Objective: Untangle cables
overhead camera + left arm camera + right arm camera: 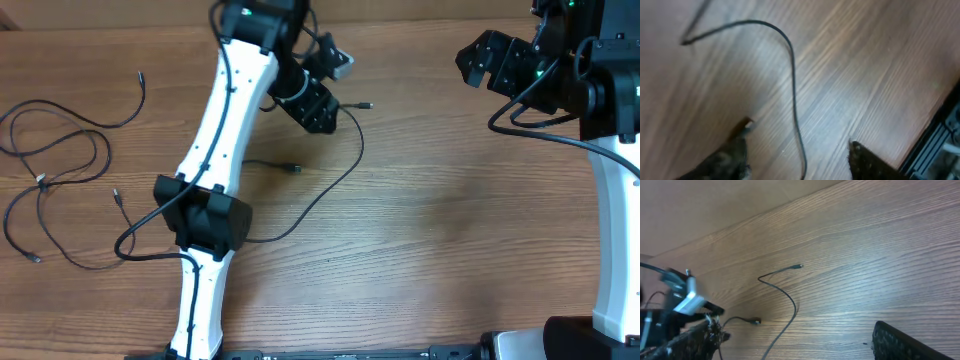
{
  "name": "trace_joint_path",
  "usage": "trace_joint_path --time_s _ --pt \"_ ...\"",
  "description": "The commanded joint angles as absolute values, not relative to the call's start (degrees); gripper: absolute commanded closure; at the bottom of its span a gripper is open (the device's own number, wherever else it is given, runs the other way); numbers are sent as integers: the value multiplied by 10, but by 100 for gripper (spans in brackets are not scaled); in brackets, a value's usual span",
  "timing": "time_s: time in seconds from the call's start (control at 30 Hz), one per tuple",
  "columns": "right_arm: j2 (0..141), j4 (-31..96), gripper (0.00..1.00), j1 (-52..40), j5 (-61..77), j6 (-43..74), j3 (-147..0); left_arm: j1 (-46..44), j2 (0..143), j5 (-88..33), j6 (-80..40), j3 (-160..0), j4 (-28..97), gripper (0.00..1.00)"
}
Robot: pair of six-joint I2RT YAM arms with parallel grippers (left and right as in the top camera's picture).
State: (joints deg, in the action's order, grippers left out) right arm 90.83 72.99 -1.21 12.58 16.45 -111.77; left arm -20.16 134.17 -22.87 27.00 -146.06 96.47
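Note:
One thin black cable (345,175) runs from a small plug by my left gripper (322,118) and curves down across the table to the left arm. In the left wrist view this cable (792,85) passes between the two dark fingers (735,155) of my left gripper (800,162); the jaws stand apart and neither touches it. A loose tangle of cables (60,165) lies at the far left. A short plug end (292,168) lies near the arm. My right gripper (478,62) hovers open at the top right, holding nothing. The right wrist view shows the cable (790,302) ahead of the open right gripper (800,347).
The left arm (215,150) crosses the table from the front edge, lying over part of the cable. The right arm's base (610,230) stands at the right edge. A table edge with a dark rail (940,135) shows on the right in the left wrist view.

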Motion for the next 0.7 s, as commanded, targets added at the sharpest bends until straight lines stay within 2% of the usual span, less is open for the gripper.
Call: trace_joint_path --time_s 0.0,0.17,0.23,0.3,0.37,0.43,0.67 --pt "908 730 5 -10 120 160 -1132 -199 1347 -216 245 -1418 968 36" --pt "908 732 5 -10 120 160 -1132 -199 1336 -204 185 -1390 968 32" --pt "908 736 5 -10 120 160 -1132 -200 1319 -196 170 -1367 968 37" --pt "908 739 5 -10 120 160 -1132 -200 1290 -180 158 -1320 968 38" --pt "908 741 5 -10 120 160 -1132 -198 1260 -183 173 -1264 966 38" --pt "908 740 5 -10 120 160 -1132 -198 1217 -245 225 -1140 898 38" --pt "908 751 5 -10 120 160 -1132 -198 1212 -303 318 -1018 829 37"
